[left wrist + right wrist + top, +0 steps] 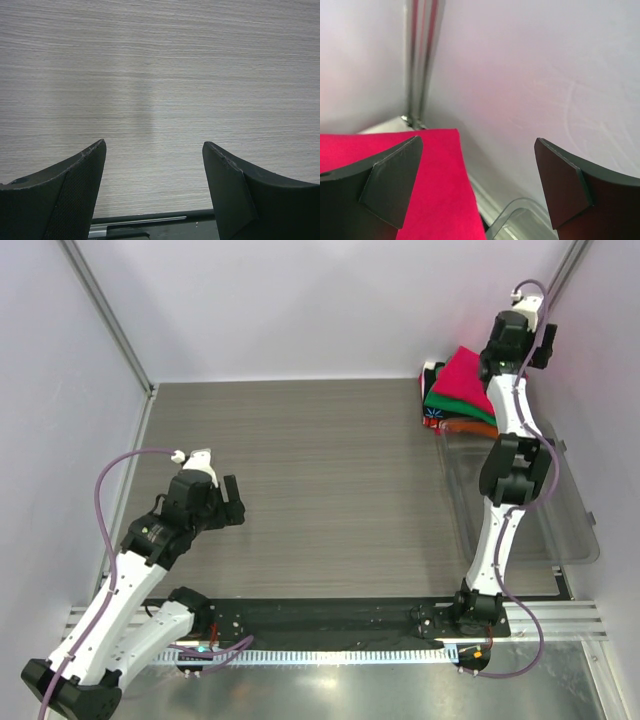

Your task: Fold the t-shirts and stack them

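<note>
A: Crimson-pink shirt (pixel 463 373) tops the stack (pixel 450 402) of folded shirts at the bench's (pixel 300 490) two o'clock corner. Where's the right claw (pixel 477 145)?
B: Just above it, spread wide, gripping nothing. The shirt shows at its seven o'clock, under one finger.
A: The shirt's long axis?
B: Roughly eleven to five, seen from overhead. The left claw (pixel 155 147) gapes empty over bare bench near eight o'clock, well apart, so I'd judge the right arm nearer.
</note>
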